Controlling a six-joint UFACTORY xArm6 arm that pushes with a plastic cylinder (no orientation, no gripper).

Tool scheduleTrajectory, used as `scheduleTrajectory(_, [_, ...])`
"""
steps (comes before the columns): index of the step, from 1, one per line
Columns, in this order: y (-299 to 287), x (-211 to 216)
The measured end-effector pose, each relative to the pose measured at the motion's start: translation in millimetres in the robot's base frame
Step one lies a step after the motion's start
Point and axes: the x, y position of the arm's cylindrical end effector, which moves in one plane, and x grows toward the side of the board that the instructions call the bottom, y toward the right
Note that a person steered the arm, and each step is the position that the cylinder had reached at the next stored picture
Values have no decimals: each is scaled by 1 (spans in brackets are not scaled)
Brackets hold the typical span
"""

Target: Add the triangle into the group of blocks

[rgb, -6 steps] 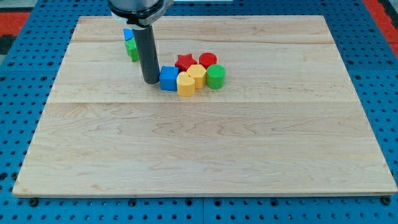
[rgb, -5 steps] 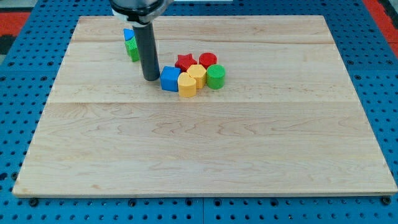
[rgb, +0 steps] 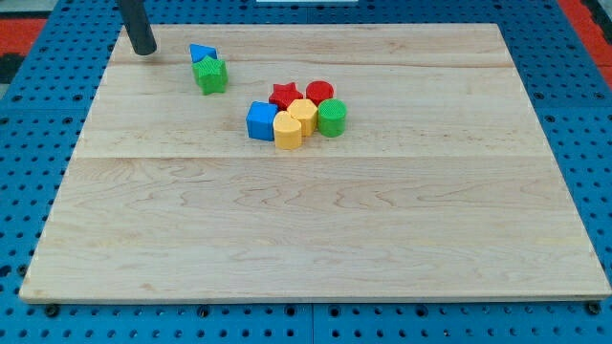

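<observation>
The blue triangle [rgb: 202, 53] lies near the view's top left, touching a green star block [rgb: 210, 75] just below it. The group sits near the board's middle: a blue cube [rgb: 260, 120], a yellow heart [rgb: 286, 131], a yellow hexagon [rgb: 303, 115], a red star [rgb: 284, 94], a red round block [rgb: 319, 93] and a green cylinder [rgb: 332, 118]. My tip [rgb: 142, 50] is at the board's top left edge, left of the blue triangle and apart from it.
The wooden board [rgb: 316, 220] lies on a blue pegboard table [rgb: 29, 172]. A red area shows at the view's top corners.
My tip has left the blue cube's left side and moved up and left to the board's top left edge. The blocks have not moved.
</observation>
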Motion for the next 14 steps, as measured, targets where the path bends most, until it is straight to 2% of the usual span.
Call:
scheduleTrajectory(2, [15,21])
scheduleTrajectory(5, [228,17])
scheduleTrajectory(7, [243,-14])
scheduleTrajectory(9, [341,82])
scheduleTrajectory(10, [351,101])
scheduleTrajectory(11, [356,58])
scheduleTrajectory(12, [335,56])
scheduleTrajectory(14, [308,117])
